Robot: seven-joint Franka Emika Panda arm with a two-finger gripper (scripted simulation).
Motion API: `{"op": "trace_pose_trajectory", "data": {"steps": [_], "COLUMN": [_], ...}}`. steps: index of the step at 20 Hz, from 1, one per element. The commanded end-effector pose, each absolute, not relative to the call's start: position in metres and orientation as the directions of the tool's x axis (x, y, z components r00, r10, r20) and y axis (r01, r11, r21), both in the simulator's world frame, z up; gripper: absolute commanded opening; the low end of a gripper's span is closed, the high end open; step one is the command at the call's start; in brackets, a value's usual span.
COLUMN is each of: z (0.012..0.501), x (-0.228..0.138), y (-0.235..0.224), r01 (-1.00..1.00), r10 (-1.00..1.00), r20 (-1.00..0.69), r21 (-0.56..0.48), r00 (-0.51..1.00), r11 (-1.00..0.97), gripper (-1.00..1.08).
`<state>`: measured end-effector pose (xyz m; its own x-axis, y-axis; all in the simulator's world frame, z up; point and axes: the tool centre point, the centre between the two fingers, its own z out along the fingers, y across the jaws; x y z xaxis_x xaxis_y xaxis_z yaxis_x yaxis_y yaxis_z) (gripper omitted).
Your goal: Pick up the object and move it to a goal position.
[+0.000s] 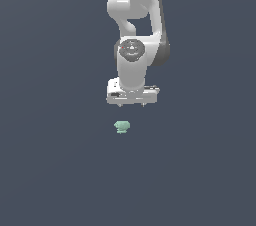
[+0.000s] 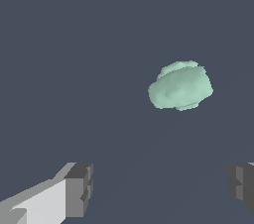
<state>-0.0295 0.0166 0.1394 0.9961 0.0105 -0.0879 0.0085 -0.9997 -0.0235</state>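
1. While the white robot arm (image 1: 134, 30) hangs above the dark bench (image 1: 50, 170), whose edges are out of view, the approach step looks in hand.
2. Its fingers (image 2: 79, 191) stand wide apart, holding nothing; the next move likely calls for centring over the object and lowering.
3. The object (image 2: 180, 85), a tiny mint-green lumpy blob, rests on the bench below, apart from the fingers.

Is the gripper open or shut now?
Open. In the wrist view the gripper has its fingers wide apart, holding nothing; the object lies apart.
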Motion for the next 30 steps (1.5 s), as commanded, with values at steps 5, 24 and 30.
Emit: {"op": "trace_pose_trajectory", "data": {"steps": [5, 24, 30], "z": [0.144, 0.157, 0.147], "x": [-0.025, -0.006, -0.002], "y": [0.018, 0.021, 0.014], "r01": [0.009, -0.046, -0.152], "r10": [0.01, -0.045, -0.152], "r20": [-0.077, -0.036, -0.035], "r21": [-0.023, -0.022, -0.02], "r00": [0.997, 0.998, 0.988], "r11": [-1.0, -0.999, -0.988], "gripper": [1.0, 1.0, 1.0]}}
